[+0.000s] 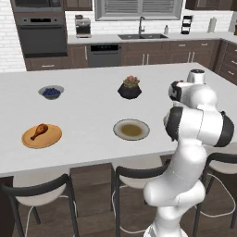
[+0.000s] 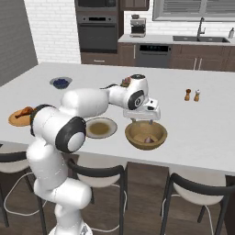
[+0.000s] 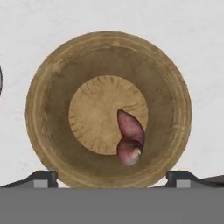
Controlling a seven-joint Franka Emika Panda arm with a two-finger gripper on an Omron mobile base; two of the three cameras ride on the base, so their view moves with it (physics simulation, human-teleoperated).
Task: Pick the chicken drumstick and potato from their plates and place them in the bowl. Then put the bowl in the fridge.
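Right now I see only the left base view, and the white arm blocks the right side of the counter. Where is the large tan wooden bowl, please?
Observer: The large tan wooden bowl stands on the white counter, to the right of the pale grey-rimmed plate, apart from it.
Operator: Is the reddish-brown potato inside it?
Observer: Yes. In the hand view the reddish-brown potato lies on the bowl's floor, toward one side.
Operator: Are the fingers open?
Observer: Yes. The gripper hangs just above the bowl; its fingers stand wide apart, holding nothing.
Operator: I see the orange-brown drumstick on the wooden plate. Same for you?
Observer: Yes, the orange-brown drumstick rests there, at the counter's far left.
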